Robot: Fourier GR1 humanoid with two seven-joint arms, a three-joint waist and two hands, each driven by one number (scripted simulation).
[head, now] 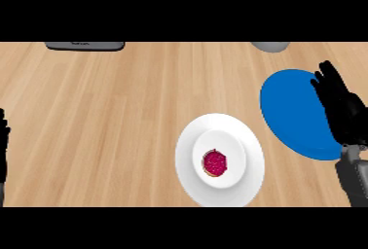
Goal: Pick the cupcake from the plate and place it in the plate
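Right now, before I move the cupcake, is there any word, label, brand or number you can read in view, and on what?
No text can be read.
Dark grey object at the far edge, left: faint pale marks, too blurred to read.
White plate, cupcake, blue plate, wooden counter: no lettering, numbers or signs.
Pale grey object at the far edge, right: mostly cut off, no marks visible.

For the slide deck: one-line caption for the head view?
Cupcake sits on white plate; right hand open over blue plate; left hand at left edge.
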